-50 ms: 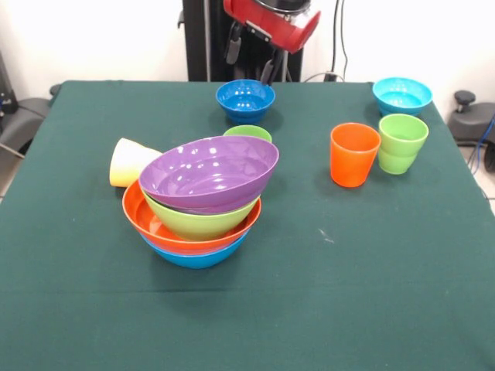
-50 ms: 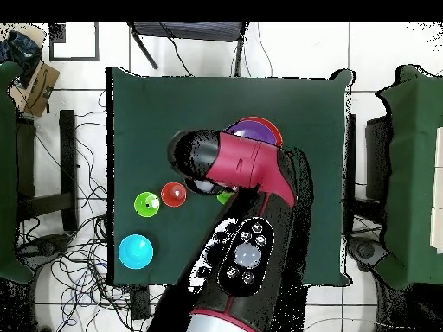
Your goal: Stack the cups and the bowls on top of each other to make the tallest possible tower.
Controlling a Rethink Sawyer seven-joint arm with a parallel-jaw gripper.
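Front view showed tower [image 1: 203, 202] near-left with purple bowl [image 1: 210, 171] tilted on top, arm [image 1: 272, 22] far back, gripper state unreadable; needed top bowl levelled before adding cups.

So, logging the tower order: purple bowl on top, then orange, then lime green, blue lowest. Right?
Not quite. The front view shows the purple bowl on top, then lime green, then orange, with blue lowest.
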